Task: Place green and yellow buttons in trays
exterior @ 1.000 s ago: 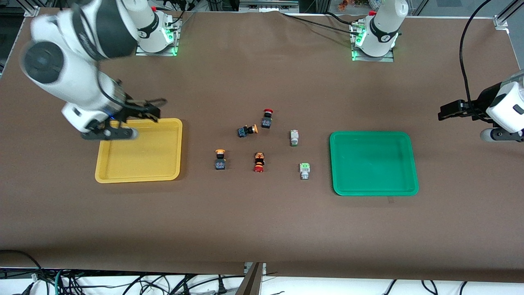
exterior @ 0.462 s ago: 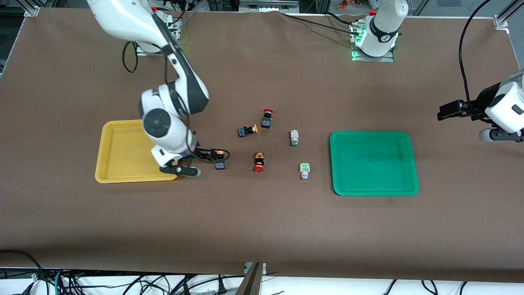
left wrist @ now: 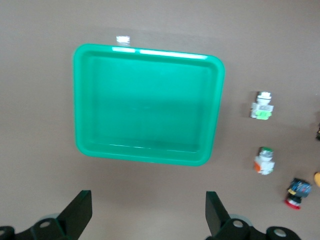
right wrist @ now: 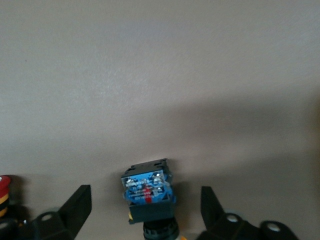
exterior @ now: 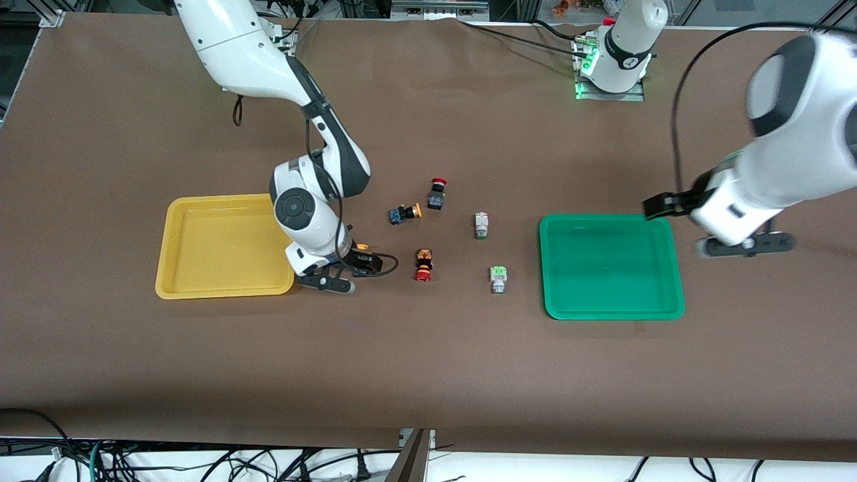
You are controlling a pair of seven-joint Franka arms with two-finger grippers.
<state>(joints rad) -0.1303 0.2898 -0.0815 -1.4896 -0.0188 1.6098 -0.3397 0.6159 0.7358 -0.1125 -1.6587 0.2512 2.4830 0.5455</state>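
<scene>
My right gripper is low over a dark-bodied button with a yellow-orange cap, beside the yellow tray. In the right wrist view my open right gripper has a finger on each side of that button without touching it. A second yellow button lies on its side. Two pale green-capped buttons lie between the buttons and the green tray. My left gripper hangs open and empty over the green tray's corner; the left wrist view shows the left gripper, the tray and both green buttons.
Two dark buttons with red caps lie among the others: one farther from the front camera, one close beside my right gripper. Both trays hold nothing. Cables hang along the table's front edge.
My right arm swung from over the yellow tray to the yellow button and now straddles it. My left arm moved from the table's end toward the green tray.
</scene>
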